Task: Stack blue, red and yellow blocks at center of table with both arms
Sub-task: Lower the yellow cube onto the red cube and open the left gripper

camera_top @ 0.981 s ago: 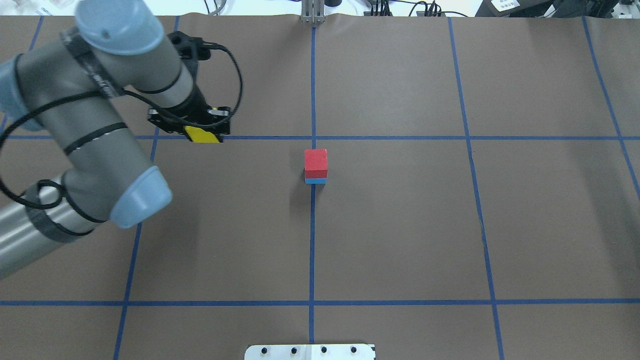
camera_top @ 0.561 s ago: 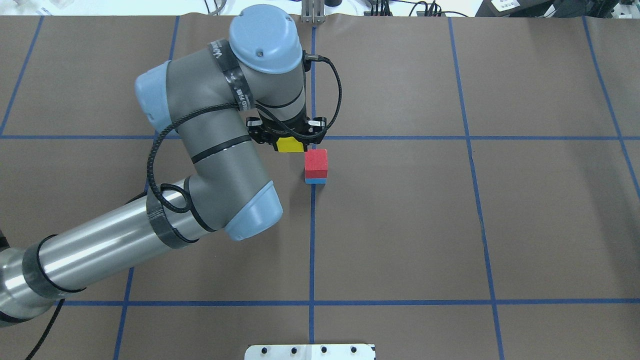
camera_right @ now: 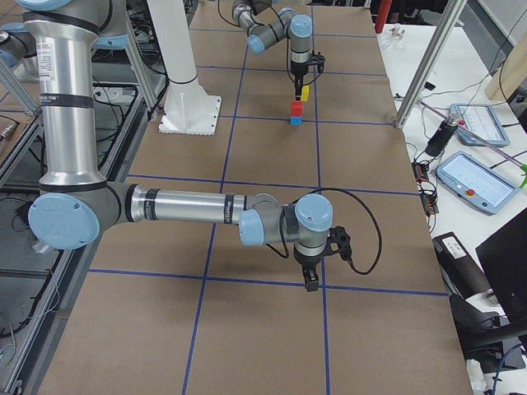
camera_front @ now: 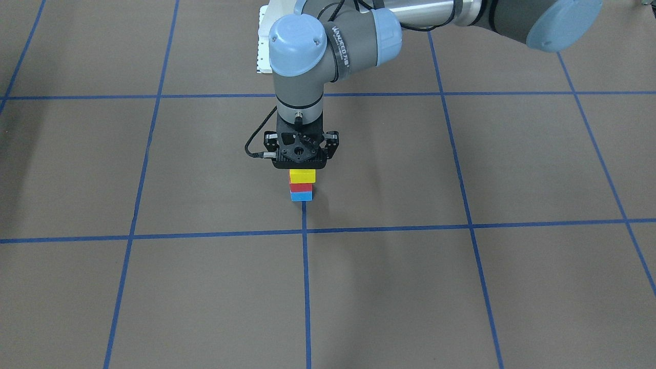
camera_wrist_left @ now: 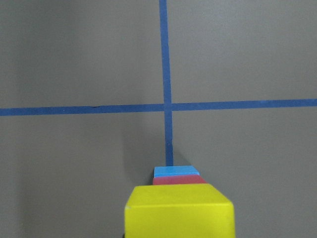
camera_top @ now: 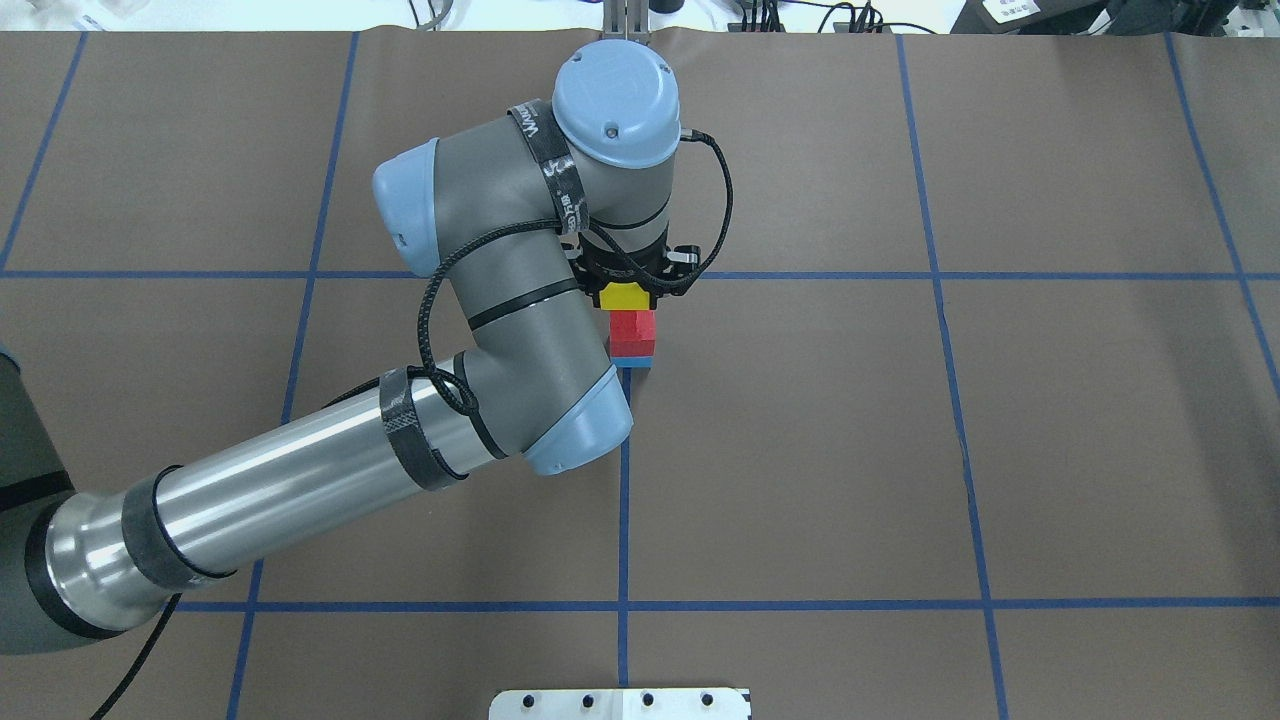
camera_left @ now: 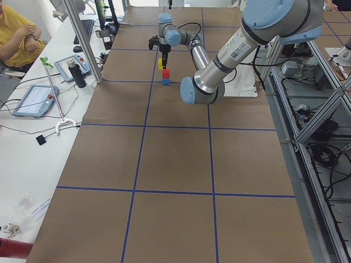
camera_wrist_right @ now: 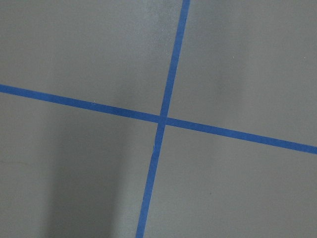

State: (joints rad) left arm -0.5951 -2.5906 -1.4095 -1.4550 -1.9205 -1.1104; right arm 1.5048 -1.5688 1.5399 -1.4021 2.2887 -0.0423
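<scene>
at desk (camera_front: 461, 287) centre, on tape line beside crossing: red block (camera_front: 302, 187) sits on blue block (camera_front: 302, 196). left gripper (camera_front: 302, 171) points straight down, clamped on yellow block (camera_front: 302, 176) over the pair for last placement. front view reads it as seated; side views show yellow block slightly off red block, likely not down yet. right gripper (camera_right: 310, 284) well apart near desk's right end, clear of the work; apart or together, cannot tell.

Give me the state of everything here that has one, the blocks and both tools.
left tool: shut on the yellow block.
yellow block: held over the red block; contact unclear.
red block: stacked on the blue block.
blue block: on the table, bottom of the stack.
right tool: away from the stack; open or shut unclear.
</scene>
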